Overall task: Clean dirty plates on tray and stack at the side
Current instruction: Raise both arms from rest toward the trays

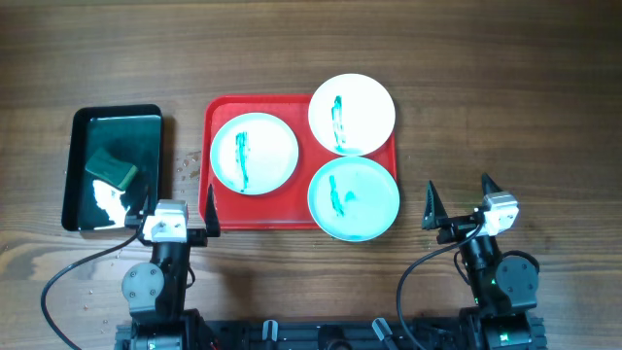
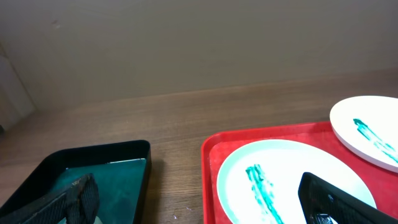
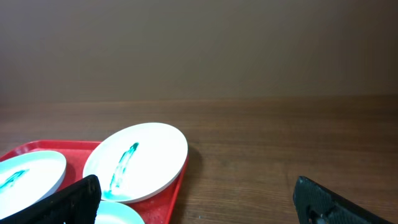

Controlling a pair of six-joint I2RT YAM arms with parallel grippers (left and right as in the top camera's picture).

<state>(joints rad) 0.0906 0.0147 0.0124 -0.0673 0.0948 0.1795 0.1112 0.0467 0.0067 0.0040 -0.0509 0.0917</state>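
On the brown wooden worktop (image 1: 505,107), the left tool (image 1: 178,204) and right tool (image 1: 459,194) both gape wide and empty at six o'clock. Toward twelve o'clock the red tray (image 1: 222,216) carries three green-smeared plates (image 1: 354,198); they look stiff, slick and breakable, best pinched at a rim.

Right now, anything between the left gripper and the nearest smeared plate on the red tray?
Nothing visible blocks it. Between the open left gripper and the round pale plate with a teal smear lies only the low rim of the red rectangular plastic tray. The black tray sits off to the left.
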